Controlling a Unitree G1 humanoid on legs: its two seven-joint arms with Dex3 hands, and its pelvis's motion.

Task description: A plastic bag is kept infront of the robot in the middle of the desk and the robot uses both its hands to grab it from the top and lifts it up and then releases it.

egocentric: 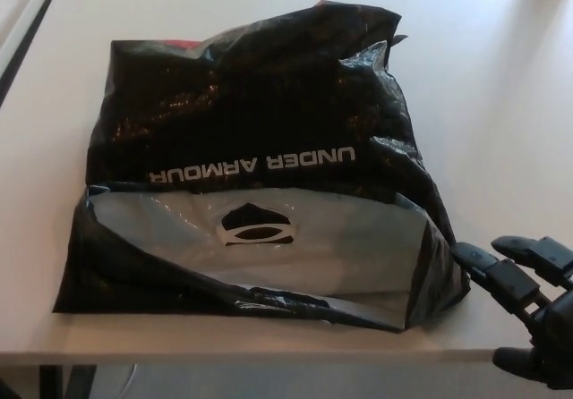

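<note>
Plastic bag (255, 162) flat mid-table (501, 104); right robot hand (528, 305) at 4 o'clock, fingers apart, empty, left unseen; should reach the bag's near top edge before closing.

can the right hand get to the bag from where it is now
Probably yes. The right hand is open beside the bag's near right corner, fingers almost touching it, with nothing in between.

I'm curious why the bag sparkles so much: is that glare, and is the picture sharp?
Head view: yes, light glints off the crinkled black plastic bag, mostly on its upper folds; its white lettering stays readable, so focus is fair. The pale desk looks washed out and slightly soft. The right hand is dark with little detail.
</note>
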